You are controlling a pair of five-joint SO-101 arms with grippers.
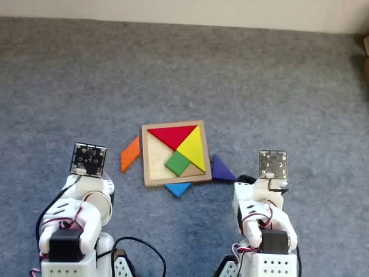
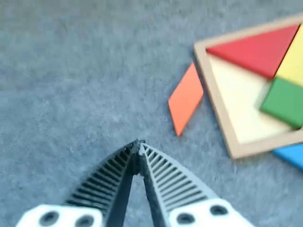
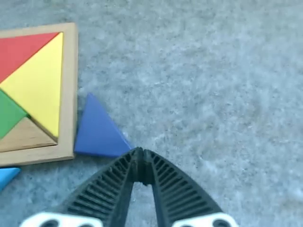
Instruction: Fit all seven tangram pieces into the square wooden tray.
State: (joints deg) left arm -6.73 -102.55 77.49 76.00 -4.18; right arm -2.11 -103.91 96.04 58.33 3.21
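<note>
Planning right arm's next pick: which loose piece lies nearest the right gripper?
The dark blue triangle, just ahead of the right gripper beside the tray; the orange parallelogram and light blue piece lie farther.

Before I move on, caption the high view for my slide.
Tray holds red triangle, yellow triangle, green square; orange parallelogram, light-blue piece, dark-blue triangle lie outside.

Red triangle [image 1: 170,137], yellow triangle [image 1: 194,151], green square [image 1: 178,164], orange parallelogram [image 1: 130,153]; tan tray [image 1: 143,158].
</note>
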